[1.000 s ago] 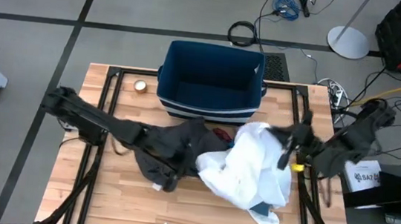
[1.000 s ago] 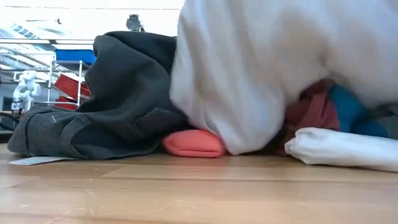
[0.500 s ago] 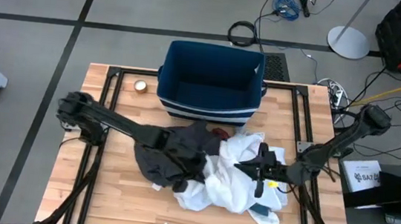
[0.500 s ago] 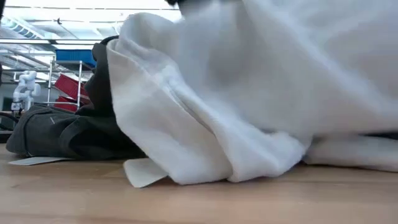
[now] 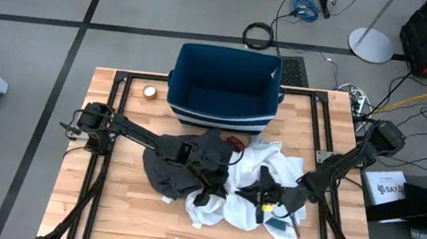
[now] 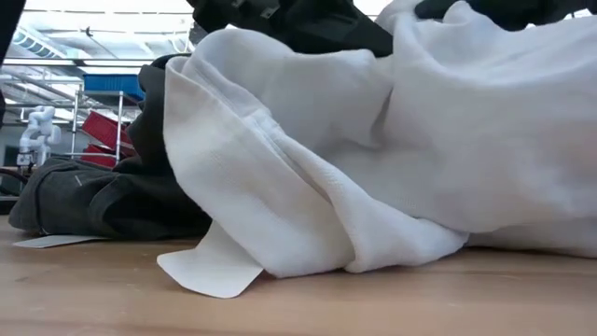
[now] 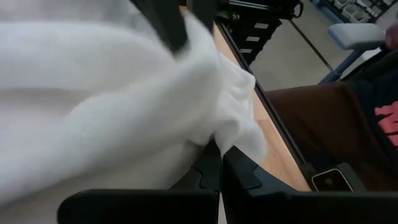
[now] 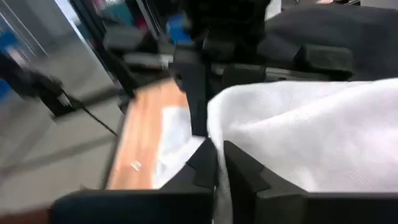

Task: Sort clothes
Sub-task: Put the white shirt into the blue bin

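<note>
Clothes lie heaped on the table in front of the dark blue bin (image 5: 225,85): a large white garment (image 5: 257,192) spread across the middle, a dark grey garment (image 5: 169,166) just beside it, a sliver of maroon fabric (image 5: 232,143) showing between them near the bin, and a small blue piece (image 5: 276,219) peeking out at the white garment's near edge.

Both grippers sit low over the white garment. The left gripper (image 5: 214,185) rests at the seam where grey meets white, and its wrist view shows its fingers (image 7: 211,168) drawn together with a fold of white cloth pinched between them. The right gripper (image 5: 262,198) is just beside it, further onto the white cloth; its wrist view shows its fingers (image 8: 214,165) nearly together with the white hem running between them, so it looks clamped on the cloth too, though loosely.

From table height the white garment (image 6: 392,159) slumps in thick, rounded folds with a flat tab (image 6: 210,271) lying on the wood. It looks like soft, fairly heavy knit: it will drape, stretch and drag its neighbours along rather than lift cleanly. A pinch through a doubled fold or at the ribbed hem should hold better than a single layer, which could slip. With two grips so close together, the cloth will probably hang in a long bundle and may snag the grey garment beside the left gripper.
</note>
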Controlling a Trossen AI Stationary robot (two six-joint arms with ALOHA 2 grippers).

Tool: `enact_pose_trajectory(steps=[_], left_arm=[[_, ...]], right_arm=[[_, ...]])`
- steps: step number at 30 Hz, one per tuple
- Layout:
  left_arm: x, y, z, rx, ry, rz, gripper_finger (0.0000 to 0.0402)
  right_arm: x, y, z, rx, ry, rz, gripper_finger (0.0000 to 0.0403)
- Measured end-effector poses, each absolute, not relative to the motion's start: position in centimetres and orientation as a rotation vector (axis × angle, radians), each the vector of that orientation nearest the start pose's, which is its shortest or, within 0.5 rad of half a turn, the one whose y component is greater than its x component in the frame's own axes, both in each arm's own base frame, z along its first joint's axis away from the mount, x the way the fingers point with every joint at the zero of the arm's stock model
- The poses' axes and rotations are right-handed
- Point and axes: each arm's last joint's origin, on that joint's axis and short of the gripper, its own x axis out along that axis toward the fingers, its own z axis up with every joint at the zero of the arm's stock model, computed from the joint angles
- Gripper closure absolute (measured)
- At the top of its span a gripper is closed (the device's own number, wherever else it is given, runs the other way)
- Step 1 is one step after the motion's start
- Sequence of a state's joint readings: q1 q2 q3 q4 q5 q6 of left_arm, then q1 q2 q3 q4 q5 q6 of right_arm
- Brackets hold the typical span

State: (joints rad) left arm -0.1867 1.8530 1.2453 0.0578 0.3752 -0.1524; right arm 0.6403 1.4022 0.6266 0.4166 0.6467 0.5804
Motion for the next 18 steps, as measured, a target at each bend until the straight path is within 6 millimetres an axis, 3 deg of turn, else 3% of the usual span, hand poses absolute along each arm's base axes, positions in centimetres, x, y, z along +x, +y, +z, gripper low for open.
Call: enact_pose_trajectory(steps=[3, 9, 14, 18], left_arm=[[40.0, -8.7, 21.6, -0.197, 0.605, -0.505, 0.0401], [40.0, -8.6, 21.5, -0.198, 0.616, -0.502, 0.0401], [40.0, -8.5, 21.5, -0.194, 0.612, -0.492, 0.0401], [40.1, -8.4, 21.6, -0.186, 0.600, -0.474, 0.0401]], right_arm=[[24.2, 15.9, 20.9, 0.260, 0.343, -0.077, 0.0342], [25.3, 16.9, 22.4, 0.224, 0.428, -0.070, 0.0228], [26.0, 17.0, 21.7, 0.204, 0.511, -0.067, 0.0137], [26.5, 16.9, 20.8, 0.170, 0.535, -0.076, 0.0090]])
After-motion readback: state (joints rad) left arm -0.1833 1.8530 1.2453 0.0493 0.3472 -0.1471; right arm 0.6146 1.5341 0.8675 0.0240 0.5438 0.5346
